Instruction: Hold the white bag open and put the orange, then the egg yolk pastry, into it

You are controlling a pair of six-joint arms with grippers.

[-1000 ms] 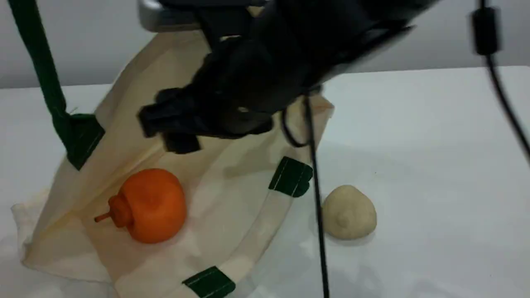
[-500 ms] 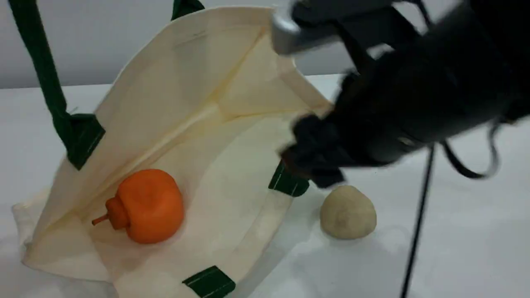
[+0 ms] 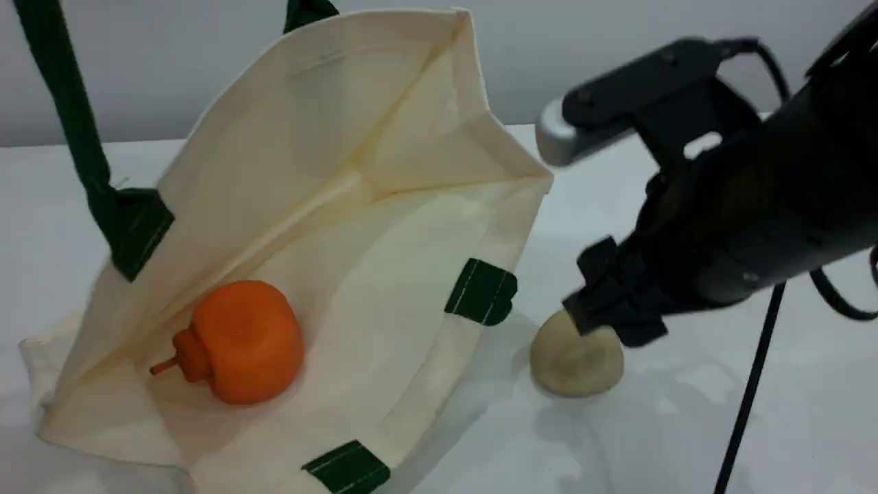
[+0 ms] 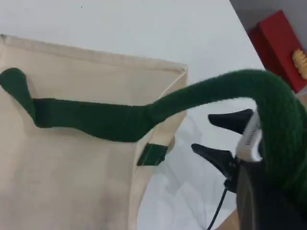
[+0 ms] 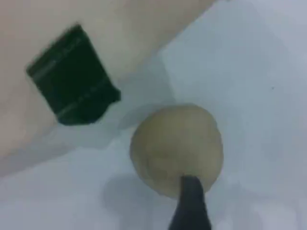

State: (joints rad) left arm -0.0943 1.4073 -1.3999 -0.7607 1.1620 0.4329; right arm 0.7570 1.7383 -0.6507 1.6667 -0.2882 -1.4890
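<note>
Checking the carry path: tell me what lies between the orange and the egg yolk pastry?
Scene view: the white bag, its rim with a green patch.

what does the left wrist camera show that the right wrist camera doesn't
Only the left wrist view: the green strap rising to the shut left gripper that holds it, the bag's top edge, and a red box off the table. Only the right wrist view: the pastry on the table in plain view. Both: the white bag, a green patch, the table and part of the open right gripper.
</note>
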